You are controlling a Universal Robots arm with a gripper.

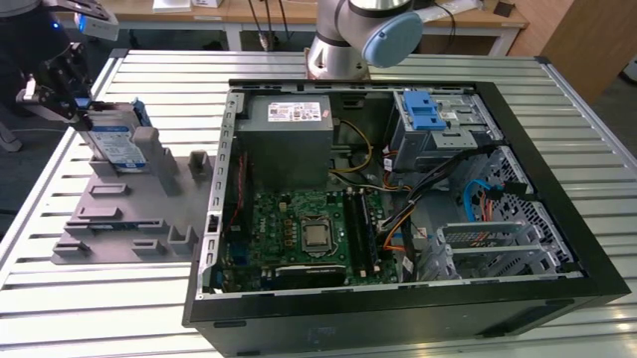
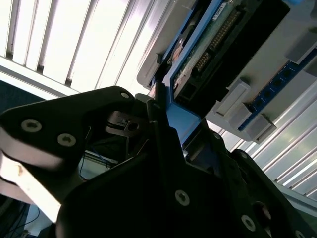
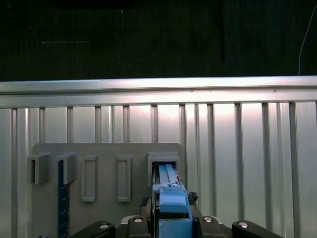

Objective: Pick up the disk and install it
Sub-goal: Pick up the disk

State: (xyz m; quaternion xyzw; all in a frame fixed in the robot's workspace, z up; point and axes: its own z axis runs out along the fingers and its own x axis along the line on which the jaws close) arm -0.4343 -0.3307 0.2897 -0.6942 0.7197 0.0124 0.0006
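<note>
Slatted metal counter, grey holder rack beside open computer case. Disk on edge in rack's end slot, long axis upright. Tool directly above rack, pinching disk's top blue rail.

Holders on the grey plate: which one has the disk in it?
The tall holder at the end of the plate nearest the gripper. The disk stands upright in it; the other holders are lower and carry no disk.

The arm is a silver-grey tube with a pale blue round cap on its joint; the jaws sit in matte black housing (dotted with round silver screws).
</note>
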